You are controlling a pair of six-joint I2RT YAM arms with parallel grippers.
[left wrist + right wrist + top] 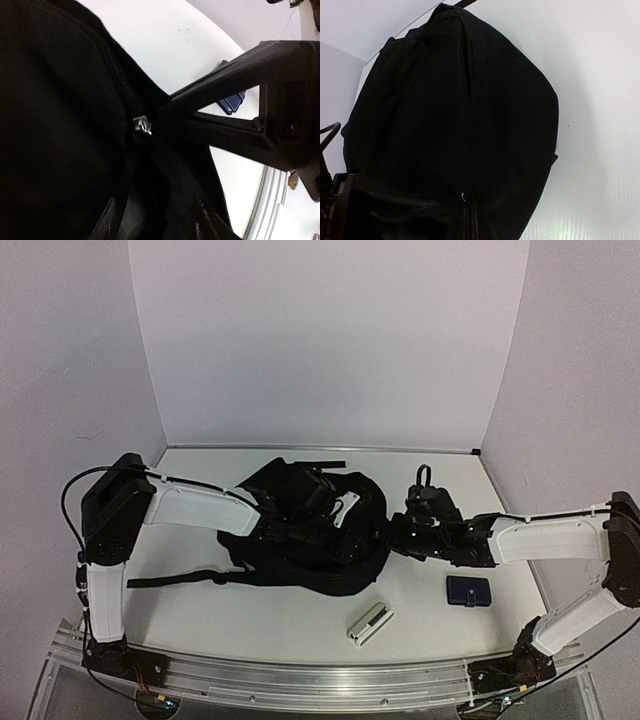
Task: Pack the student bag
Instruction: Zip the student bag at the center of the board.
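Note:
The student bag (300, 540) is a large black backpack lying mid-table, with a strap trailing left. My left gripper (325, 505) is sunk into its top opening. In the left wrist view my right gripper (235, 115) ends right beside the silver zipper slider (141, 125); the left fingers show at the bottom edge, partly open. My right gripper (395, 537) is at the bag's right edge. In the right wrist view the student bag (460, 110) fills the left and middle of the frame and the fingers (465, 222) are pressed together on a fold of its fabric.
A small dark-blue pouch (468, 591) lies right of the bag, below my right forearm; it also shows past the right gripper in the left wrist view as a blue pouch (231, 102). A small white-and-grey box (370, 623) sits near the front edge. White walls enclose the table.

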